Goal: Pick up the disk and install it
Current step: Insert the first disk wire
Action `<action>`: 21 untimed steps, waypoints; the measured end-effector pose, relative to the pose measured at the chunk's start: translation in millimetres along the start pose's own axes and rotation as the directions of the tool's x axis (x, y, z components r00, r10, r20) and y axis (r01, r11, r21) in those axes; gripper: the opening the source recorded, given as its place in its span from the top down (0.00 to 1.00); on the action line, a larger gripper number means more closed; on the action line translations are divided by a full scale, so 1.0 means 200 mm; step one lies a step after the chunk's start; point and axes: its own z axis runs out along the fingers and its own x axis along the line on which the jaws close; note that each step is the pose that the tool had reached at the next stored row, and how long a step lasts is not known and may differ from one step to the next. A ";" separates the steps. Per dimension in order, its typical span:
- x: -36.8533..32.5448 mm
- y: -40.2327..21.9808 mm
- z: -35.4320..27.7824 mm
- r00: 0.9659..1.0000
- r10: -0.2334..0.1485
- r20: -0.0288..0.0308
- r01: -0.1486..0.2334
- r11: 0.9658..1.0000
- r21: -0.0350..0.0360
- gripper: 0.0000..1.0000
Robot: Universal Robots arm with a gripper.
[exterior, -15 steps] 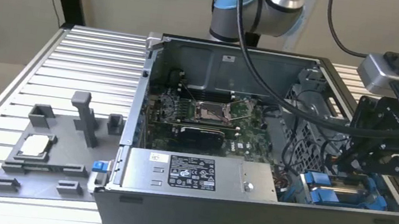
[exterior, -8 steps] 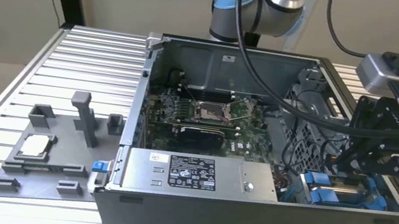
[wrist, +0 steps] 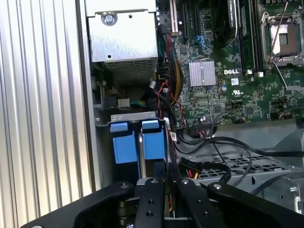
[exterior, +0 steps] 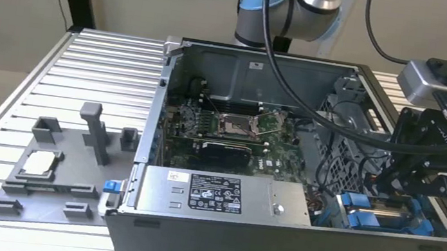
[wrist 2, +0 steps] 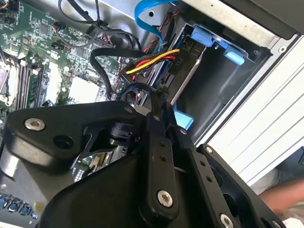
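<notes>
The black tool [exterior: 413,180] hangs low inside the open computer case [exterior: 226,236], over the drive bay at the exterior view's right; it is clenched. Just below it the disk [wrist: 138,148], blue rails showing, sits in that bay. The case stands on the ribbed bench [exterior: 84,68].

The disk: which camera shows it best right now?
The first wrist view: the disk faces that camera, blue rails standing in the case's drive bay just beyond the gripper. The exterior view shows its blue rails below the gripper. The second wrist view gives an edge-on glimpse.
</notes>
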 end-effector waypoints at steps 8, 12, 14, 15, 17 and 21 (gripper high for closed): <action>0.000 0.001 0.003 1.000 0.000 0.001 0.000 1.000 0.005 1.00; 0.000 0.000 0.008 1.000 -0.001 0.001 0.001 1.000 0.012 1.00; 0.001 -0.001 0.013 1.000 -0.001 0.002 0.001 1.000 0.013 1.00; 0.001 -0.001 0.016 1.000 -0.001 0.002 0.001 1.000 0.014 1.00; 0.001 -0.001 0.022 1.000 -0.001 0.002 0.001 1.000 0.015 1.00; 0.001 -0.002 0.031 1.000 -0.001 0.003 0.001 1.000 0.019 1.00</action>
